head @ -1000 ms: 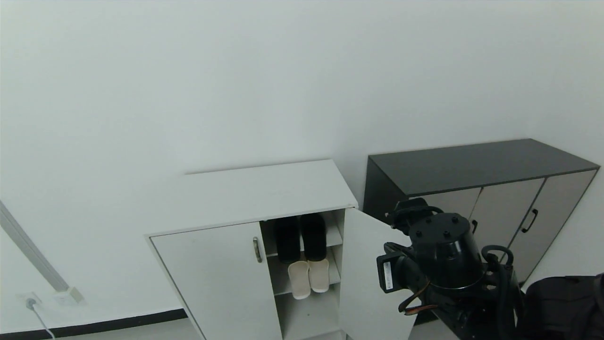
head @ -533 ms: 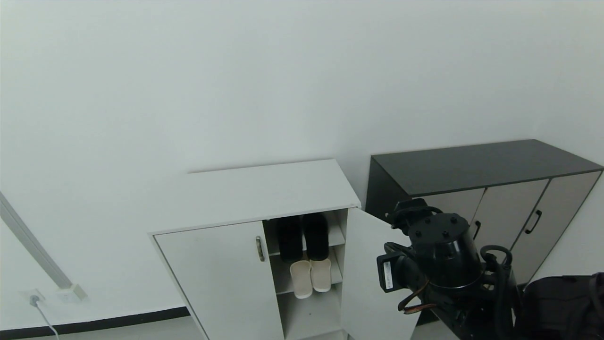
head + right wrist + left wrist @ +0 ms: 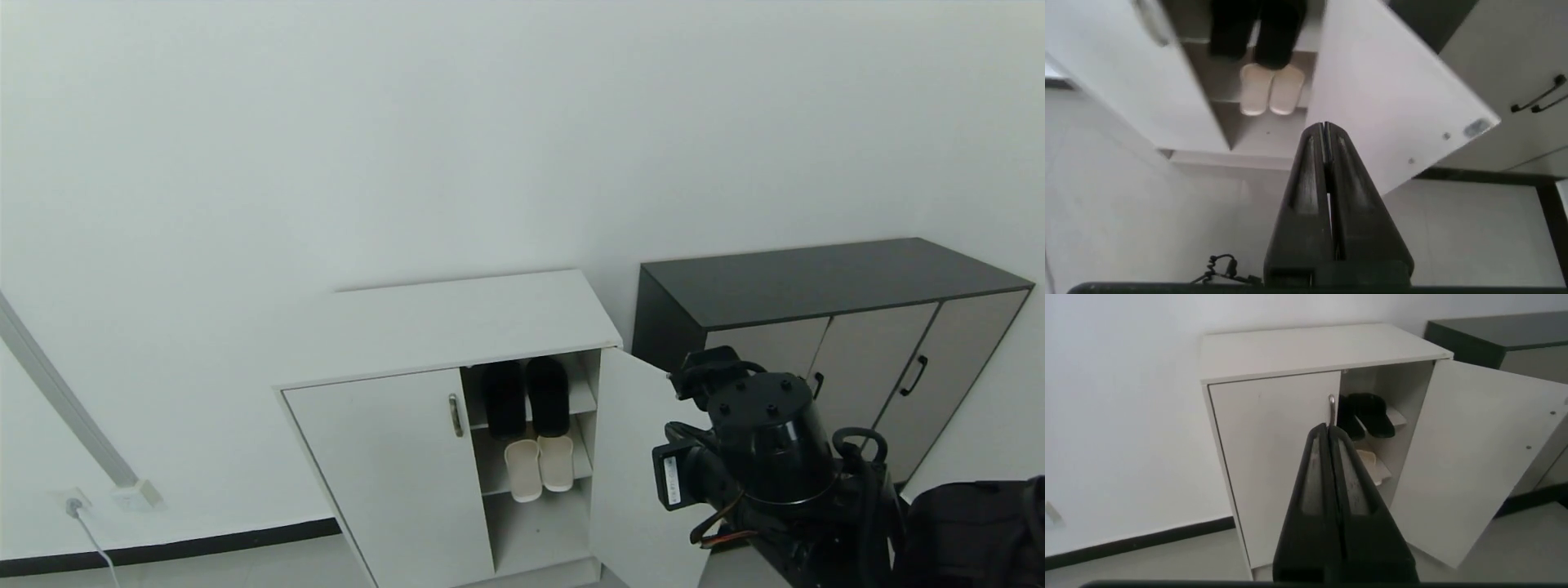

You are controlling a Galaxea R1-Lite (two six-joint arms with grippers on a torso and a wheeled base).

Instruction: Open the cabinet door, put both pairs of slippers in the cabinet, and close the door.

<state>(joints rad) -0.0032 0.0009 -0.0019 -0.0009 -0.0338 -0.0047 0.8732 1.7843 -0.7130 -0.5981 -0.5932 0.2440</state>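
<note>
The white cabinet [image 3: 465, 318] stands against the wall with its right door [image 3: 637, 474] swung open and its left door [image 3: 384, 474] closed. Inside, a pair of black slippers [image 3: 526, 396] sits on the upper shelf, with a pair of cream slippers [image 3: 539, 467] on the shelf below. My right arm is in front of the open door. My right gripper [image 3: 1325, 126] is shut and empty, pointing at the door [image 3: 1388, 106] and the cream slippers [image 3: 1271, 88]. My left gripper [image 3: 1329, 429] is also shut and empty, held back from the cabinet in line with the closed door's handle.
A dark cabinet [image 3: 824, 278] with grey doors stands right of the white one, close to the open door. A wall socket with a cable [image 3: 77, 506] and a slanted conduit [image 3: 57, 400] are at the far left. Bare floor lies before the cabinet.
The whole head view has shifted a little, so the camera has moved. Door and slippers keep their places relative to each other.
</note>
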